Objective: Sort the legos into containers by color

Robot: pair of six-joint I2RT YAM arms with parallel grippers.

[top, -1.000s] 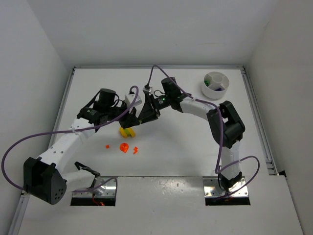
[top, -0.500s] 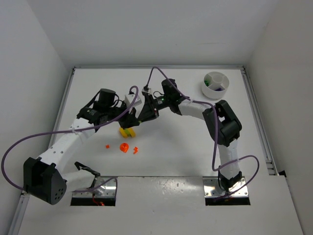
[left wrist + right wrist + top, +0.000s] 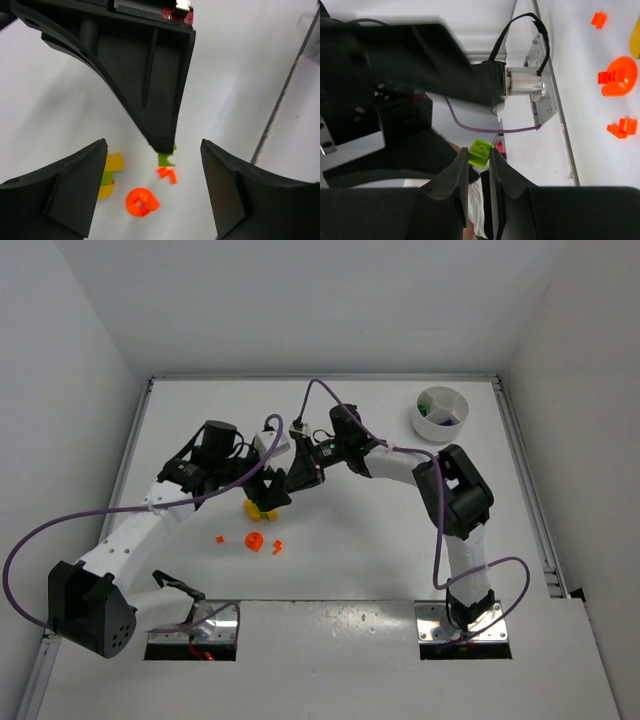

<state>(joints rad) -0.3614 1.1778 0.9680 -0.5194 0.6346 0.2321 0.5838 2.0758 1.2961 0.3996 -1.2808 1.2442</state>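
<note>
The round white dish (image 3: pixel 440 412), low-walled, glossy and split into sections, sits in the far right corner of the smooth white table (image 3: pixel 380 560), close to the raised rails along the table's far and right edges. Between the dish and the arms the tabletop is bare, and more open surface lies nearer the camera.

Well to the left of the dish, both arms meet over the loose pieces. The right gripper (image 3: pixel 479 152) is clenched on a small lime green brick (image 3: pixel 481 149) with studs on top, pinched at its fingertips and lifted off the table. The left gripper (image 3: pixel 154 145) is released, its matte black jaws spread wide on either side of the right gripper's tip.

A yellow brick (image 3: pixel 262 508) lies just under them. Three shiny orange bits (image 3: pixel 254 541), one of them round, lie farther from the dish, towards the near edge.
</note>
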